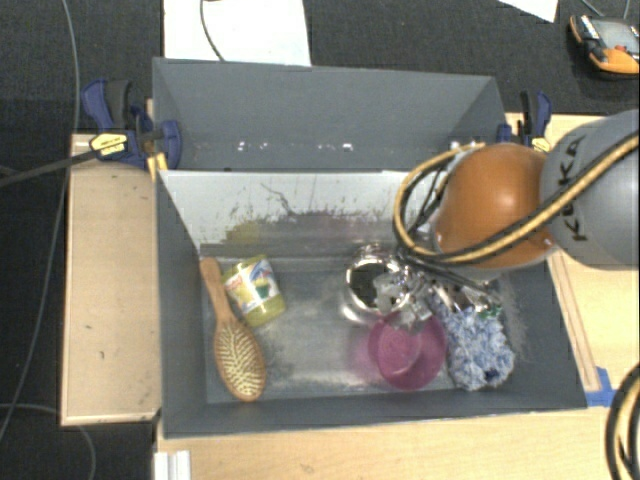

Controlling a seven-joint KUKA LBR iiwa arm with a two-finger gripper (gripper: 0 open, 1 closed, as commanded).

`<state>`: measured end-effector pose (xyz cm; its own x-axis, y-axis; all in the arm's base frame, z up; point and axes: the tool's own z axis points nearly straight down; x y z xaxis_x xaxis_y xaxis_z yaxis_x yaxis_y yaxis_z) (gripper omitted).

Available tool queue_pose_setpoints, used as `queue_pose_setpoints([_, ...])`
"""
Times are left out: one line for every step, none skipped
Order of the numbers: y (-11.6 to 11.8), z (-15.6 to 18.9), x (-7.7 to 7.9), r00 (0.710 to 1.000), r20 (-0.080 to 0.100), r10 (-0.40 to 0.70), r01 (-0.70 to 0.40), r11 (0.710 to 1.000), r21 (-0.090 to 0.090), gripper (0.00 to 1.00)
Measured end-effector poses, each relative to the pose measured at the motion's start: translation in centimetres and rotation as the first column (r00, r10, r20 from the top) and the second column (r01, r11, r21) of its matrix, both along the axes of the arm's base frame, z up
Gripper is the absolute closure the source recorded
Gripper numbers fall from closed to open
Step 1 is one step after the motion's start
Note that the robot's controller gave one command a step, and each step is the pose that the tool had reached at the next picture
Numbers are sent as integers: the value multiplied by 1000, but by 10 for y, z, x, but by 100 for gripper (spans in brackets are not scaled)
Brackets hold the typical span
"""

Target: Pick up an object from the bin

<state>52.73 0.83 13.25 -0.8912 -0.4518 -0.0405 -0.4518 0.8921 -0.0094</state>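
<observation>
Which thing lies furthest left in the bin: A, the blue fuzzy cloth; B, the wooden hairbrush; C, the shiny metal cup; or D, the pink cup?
B: the wooden hairbrush lies along the left wall of the bin; the pink cup and blue fuzzy cloth sit further right, by the gripper.

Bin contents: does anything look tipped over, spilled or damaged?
Nothing looks spilled or broken. The yellow-green jar seems tipped on its side against the handle of the wooden hairbrush at the left of the bin. The shiny metal cup, magenta cup and blue-white cloth lie loosely jumbled at the right.
</observation>
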Motion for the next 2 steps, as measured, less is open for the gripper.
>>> queue_pose_setpoints([7,87,3,962,-16,273,-273,962,-6,100])
queue_pose_setpoints([-12,34,-6,800,-10,601,-601,799,-18,100])
